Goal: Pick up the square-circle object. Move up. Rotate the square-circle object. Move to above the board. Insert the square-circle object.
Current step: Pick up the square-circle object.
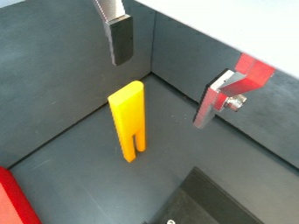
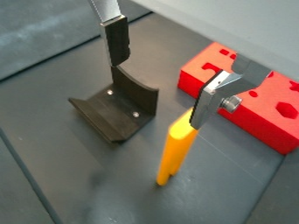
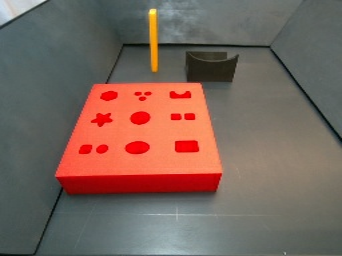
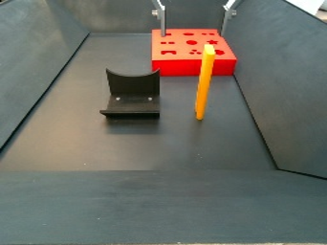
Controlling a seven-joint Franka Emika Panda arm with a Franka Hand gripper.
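The square-circle object (image 4: 204, 81) is a long orange-yellow bar standing upright on the dark floor, its split end down. Both wrist views show it below the fingers (image 1: 128, 122) (image 2: 176, 153), and a side view shows it near the back wall (image 3: 152, 40). The board (image 3: 140, 135) is a flat red block with a grid of shaped holes, also in view as the board (image 4: 192, 50) (image 2: 251, 96). My gripper (image 4: 194, 10) hangs open above the bar, nothing between its fingers (image 1: 119, 35). In the second wrist view a finger overlaps the bar's top.
The fixture (image 4: 130, 94), a dark notched bracket on a base plate, stands beside the bar, and shows again as the fixture (image 3: 211, 65) (image 2: 117, 109). Grey walls enclose the floor on all sides.
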